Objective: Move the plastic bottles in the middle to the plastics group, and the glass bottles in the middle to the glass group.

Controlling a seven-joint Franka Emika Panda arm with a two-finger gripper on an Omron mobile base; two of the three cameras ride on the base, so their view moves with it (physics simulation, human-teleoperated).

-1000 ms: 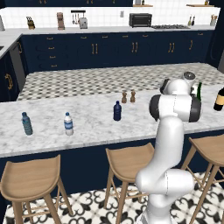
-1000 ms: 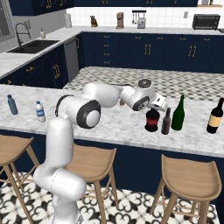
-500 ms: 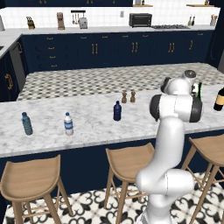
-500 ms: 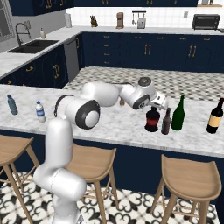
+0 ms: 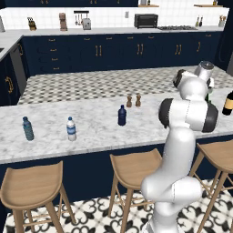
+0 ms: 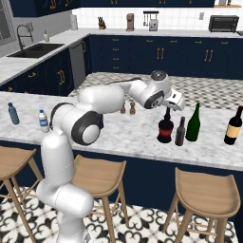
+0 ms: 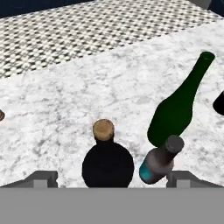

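Note:
My gripper hangs open just above the cork of the squat red-labelled glass bottle, apart from it. The slim dark bottle stands close on its right. Beyond that is the tall green wine bottle. The cream-labelled dark wine bottle is further right. The navy plastic bottle stands mid-counter. At the left end are the teal-tinted bottle and the white-labelled water bottle. The tiny brown bottle is hidden.
Two small brown shakers stand behind the navy bottle on the marble island counter. Wooden stools line the near side below the counter edge. A patterned tile floor lies behind the marble.
The hand has risen slightly off the top of the squat bottle. The bottles stand where they were.

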